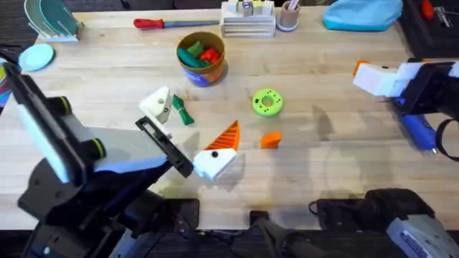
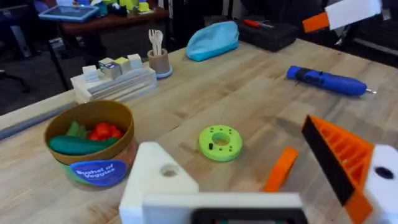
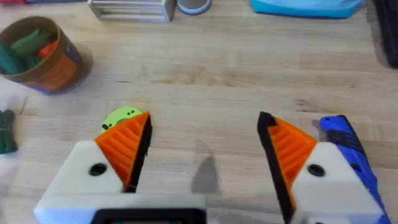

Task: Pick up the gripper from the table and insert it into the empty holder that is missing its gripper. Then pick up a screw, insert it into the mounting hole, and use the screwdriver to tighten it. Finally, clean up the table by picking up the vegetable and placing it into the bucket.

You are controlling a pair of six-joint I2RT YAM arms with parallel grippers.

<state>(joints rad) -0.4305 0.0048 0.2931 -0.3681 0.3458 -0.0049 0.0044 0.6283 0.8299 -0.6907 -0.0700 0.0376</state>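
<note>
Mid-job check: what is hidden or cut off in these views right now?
Overhead: the screwdriver, upper end under the right arm.
Right wrist: the vegetable, cut by the frame edge; the green disc, mostly behind a pad of the right claw.
Left wrist: the gripper, lower end behind the left claw.

— What's on the table (image 1: 323, 165)?

— Light wooden planks. The bucket (image 1: 201, 59) stands toward the back, a red-handled tool (image 1: 166, 23) lying beyond it. A green disc (image 1: 267, 102) sits mid-table, the small orange gripper (image 1: 270, 140) just in front of it.

— And that dark green thing?

— The vegetable (image 1: 182, 111), lying close beside a white finger of the left claw, left of the disc. The blue screwdriver (image 1: 418, 132) lies at the right edge.

— Back edge?

— A blue pouch (image 1: 361, 14) and a small cup (image 1: 288, 17).
</note>
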